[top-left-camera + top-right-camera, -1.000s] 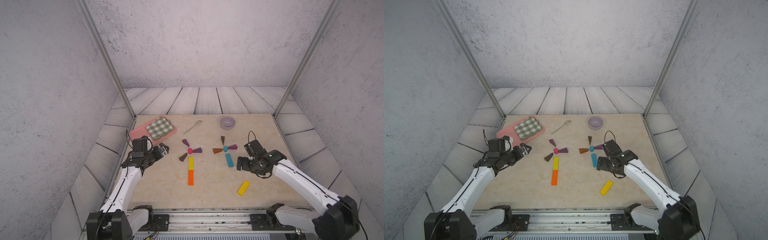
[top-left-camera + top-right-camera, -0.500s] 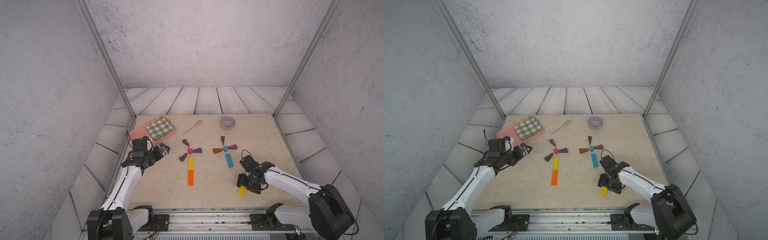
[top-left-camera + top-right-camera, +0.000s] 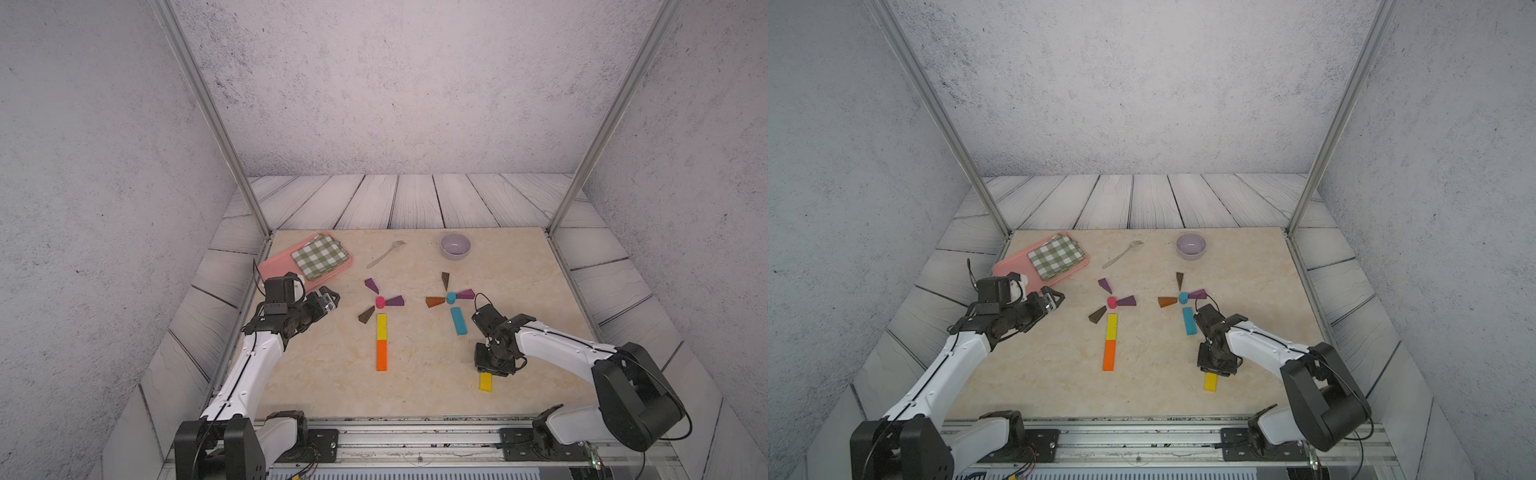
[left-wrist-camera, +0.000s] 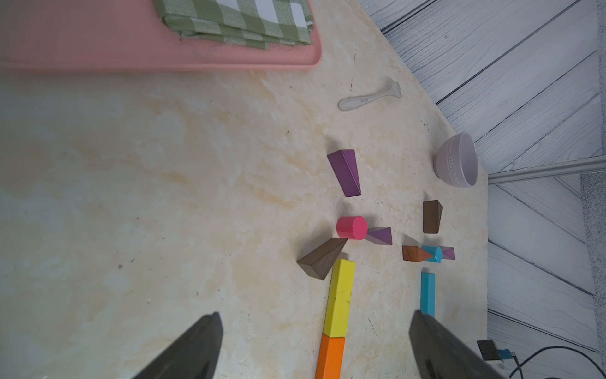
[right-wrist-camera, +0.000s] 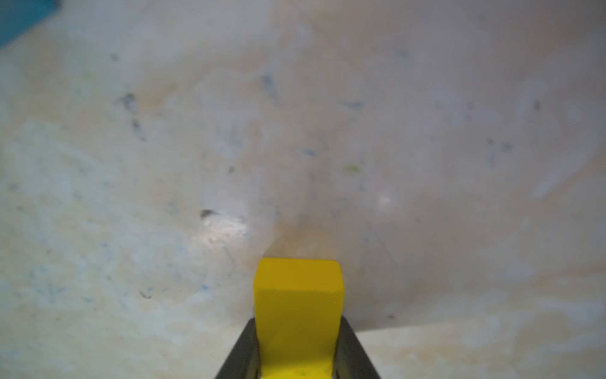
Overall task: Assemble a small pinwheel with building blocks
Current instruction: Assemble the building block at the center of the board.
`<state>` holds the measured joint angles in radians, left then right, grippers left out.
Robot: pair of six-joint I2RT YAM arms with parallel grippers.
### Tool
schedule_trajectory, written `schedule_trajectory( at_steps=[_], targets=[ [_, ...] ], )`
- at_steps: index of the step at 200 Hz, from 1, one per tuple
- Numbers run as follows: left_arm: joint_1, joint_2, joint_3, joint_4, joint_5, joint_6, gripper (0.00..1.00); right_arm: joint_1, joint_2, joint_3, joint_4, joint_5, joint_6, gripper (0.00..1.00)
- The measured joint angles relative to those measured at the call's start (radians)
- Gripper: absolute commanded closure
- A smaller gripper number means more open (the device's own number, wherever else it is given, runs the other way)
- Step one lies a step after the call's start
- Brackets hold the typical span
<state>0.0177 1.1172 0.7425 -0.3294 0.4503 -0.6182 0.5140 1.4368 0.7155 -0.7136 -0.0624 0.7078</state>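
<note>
We find the right end effector (image 5: 296, 328) clamped on the lone yellow bar (image 3: 485, 381); the left end effector (image 4: 315, 314) stands wide apart.

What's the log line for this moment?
right tool: shut on loose yellow bar | left tool: open, empty | blue bar: alone as stem by blue cylinder

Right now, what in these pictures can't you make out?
- Loose yellow bar: far end hidden under the right gripper in both top views; cut by the bottom edge in the right wrist view.
- Whether that bar is lifted: no view shows its underside.
- Blue bar: near end behind a finger of the left gripper, left wrist view.
- Blue patch: blurred, cut by the right wrist view's corner.
</note>
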Motion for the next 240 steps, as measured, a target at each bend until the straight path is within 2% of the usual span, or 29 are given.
schedule_trajectory(
  at_steps=[28,98,182,216,240],
  targets=[
    [0.000,0.000,0.000,-0.002,-0.001,0.000,0.04,0.000,0.068,0.061,-0.003,-0.010,-0.101,0.76],
    [0.003,0.000,0.000,-0.004,-0.011,0.001,0.04,-0.001,0.185,0.200,0.057,-0.021,-0.343,0.76],
    [0.003,0.000,0.000,-0.004,-0.018,0.001,0.04,-0.010,0.226,0.241,0.049,-0.025,-0.373,0.75],
    [0.003,0.000,0.000,-0.005,-0.019,0.001,0.04,-0.013,0.242,0.256,0.036,-0.024,-0.373,0.65],
    [0.004,0.000,0.000,-0.004,-0.020,0.001,0.04,-0.013,0.245,0.257,0.035,-0.021,-0.373,0.64]
  ],
)
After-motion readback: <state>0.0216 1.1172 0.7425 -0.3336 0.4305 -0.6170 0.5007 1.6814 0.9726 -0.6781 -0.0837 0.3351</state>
